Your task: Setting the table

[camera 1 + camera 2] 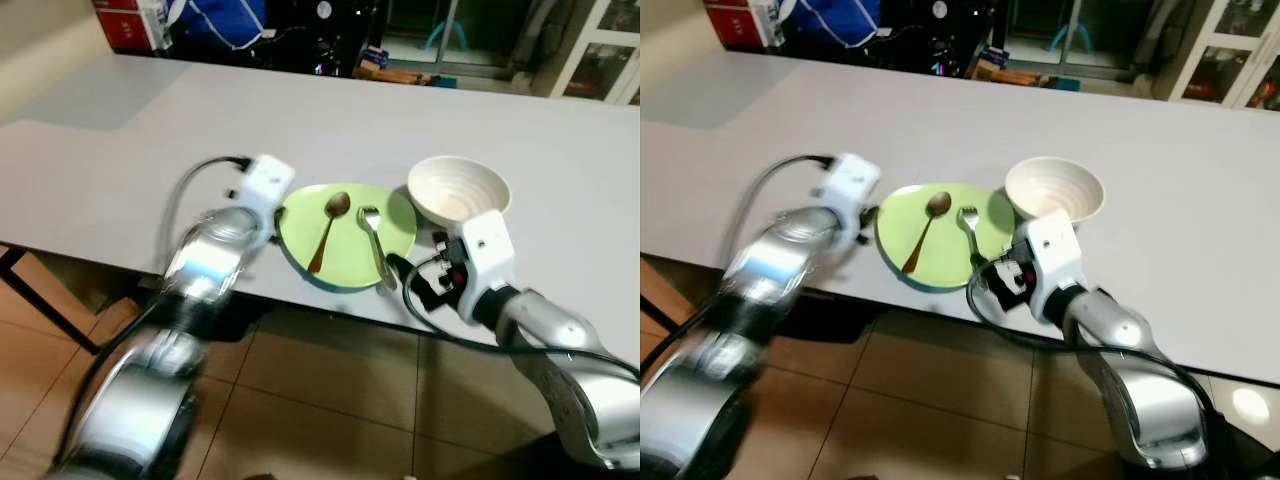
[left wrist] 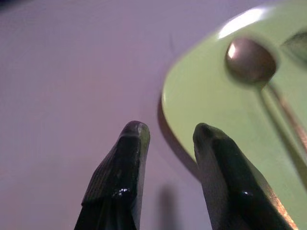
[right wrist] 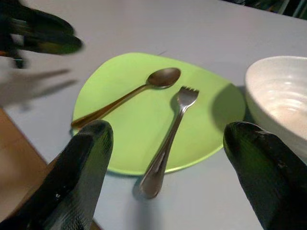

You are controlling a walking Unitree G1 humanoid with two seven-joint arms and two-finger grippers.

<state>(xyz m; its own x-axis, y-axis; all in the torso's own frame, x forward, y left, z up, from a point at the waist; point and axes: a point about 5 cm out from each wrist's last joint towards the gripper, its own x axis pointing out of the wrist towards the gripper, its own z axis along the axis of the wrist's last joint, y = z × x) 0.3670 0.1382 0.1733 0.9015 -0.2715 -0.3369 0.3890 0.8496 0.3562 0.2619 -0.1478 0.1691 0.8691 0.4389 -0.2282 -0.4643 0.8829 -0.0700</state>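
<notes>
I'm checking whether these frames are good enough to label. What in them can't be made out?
- Left arm, eye views: smeared by motion blur, so its outline is unclear.
- White bowl, right wrist view: cut off by the frame edge and partly behind a finger.
- Green plate, left wrist view: cut off and soft; spoon handle blurred.
- Room behind the table, eye views: dark, too small to identify.

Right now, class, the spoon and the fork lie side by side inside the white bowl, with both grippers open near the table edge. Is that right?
One error: the spoon and fork lie on the green plate, not in the white bowl, which stands beside it, as the right wrist view shows. The left gripper and right gripper are indeed open.
</notes>
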